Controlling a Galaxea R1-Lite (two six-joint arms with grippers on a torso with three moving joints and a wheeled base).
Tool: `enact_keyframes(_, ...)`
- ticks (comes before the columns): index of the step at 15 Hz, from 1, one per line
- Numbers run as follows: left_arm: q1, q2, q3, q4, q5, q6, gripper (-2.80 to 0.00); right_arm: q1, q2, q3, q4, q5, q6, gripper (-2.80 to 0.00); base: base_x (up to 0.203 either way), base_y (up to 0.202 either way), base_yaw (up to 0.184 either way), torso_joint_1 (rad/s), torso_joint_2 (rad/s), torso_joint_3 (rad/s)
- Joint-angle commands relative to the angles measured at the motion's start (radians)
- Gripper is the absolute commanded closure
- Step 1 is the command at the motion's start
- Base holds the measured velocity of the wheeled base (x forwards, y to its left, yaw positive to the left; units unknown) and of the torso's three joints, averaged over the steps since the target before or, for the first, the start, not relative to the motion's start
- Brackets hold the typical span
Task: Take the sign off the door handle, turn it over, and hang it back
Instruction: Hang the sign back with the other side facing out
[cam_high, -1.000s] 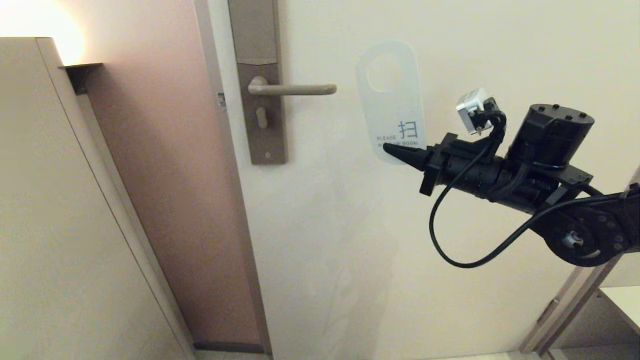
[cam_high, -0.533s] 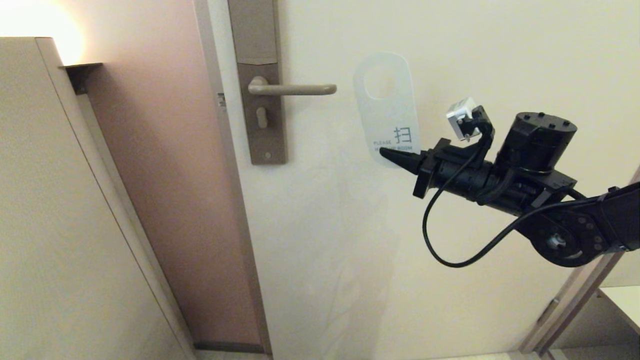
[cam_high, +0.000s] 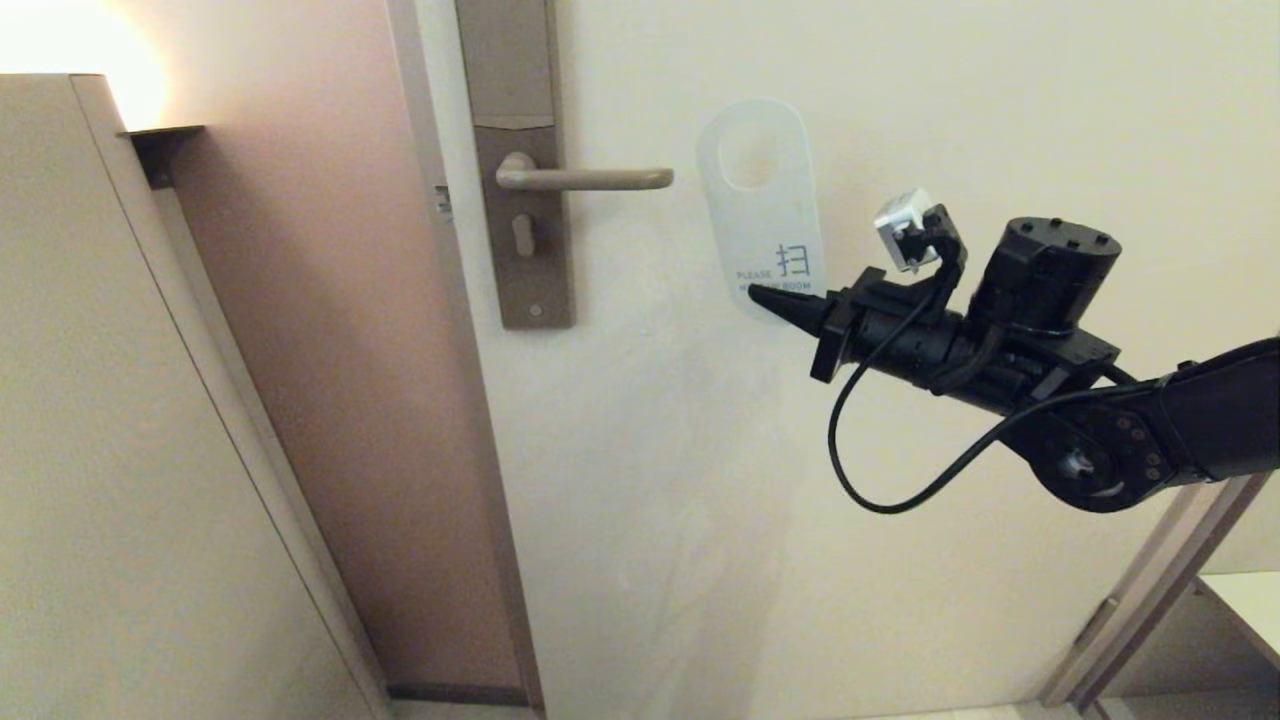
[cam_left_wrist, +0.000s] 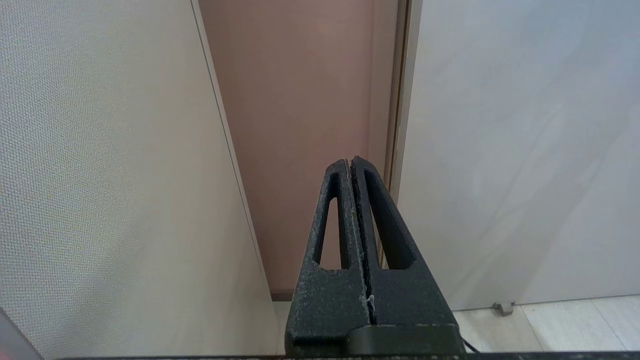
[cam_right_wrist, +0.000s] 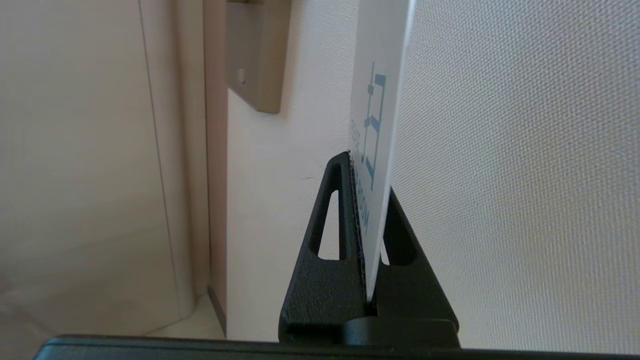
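So from my seat at the controls, the right gripper (cam_high: 762, 297) is clamped on the bottom edge of the sign (cam_high: 760, 200), holding it up against the door (cam_high: 900, 100) with the white face toward the head cam. I can read "PLEASE" and a big blue character on it; the line under that is mostly covered by the fingers (cam_right_wrist: 345, 210), though in the right wrist view it looks like it ends in "ROOM". The card stands nearly upright, tilted a little, with the oval hole at the top.

The sign is off the door handle (cam_high: 585, 179), just beside its rounded free end, hole roughly level with the lever and not touching it as far as I can see. The handle sits level on the brown backplate (cam_high: 520, 200).

The left gripper (cam_left_wrist: 351, 165) is pinched shut on nothing, parked low and pointing at the gap between a side panel (cam_left_wrist: 100, 175) and the door frame (cam_left_wrist: 397, 125).
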Motion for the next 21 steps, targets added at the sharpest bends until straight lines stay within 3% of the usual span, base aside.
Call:
enact_keyframes(1,0.0,0.0,0.0,0.001,0.0,0.0,0.0,0.001,0.032,-0.023,-0.006,0.004,-0.002,0.0,0.0,0.0,0.0,0.0,0.0,0.0)
enact_keyframes(21,0.0,0.0,0.0,0.001,0.0,0.0,0.0,0.003,0.194,-0.195,-0.006,0.013,-0.081,0.0,0.0,0.0,0.0,0.0,0.0,0.0)
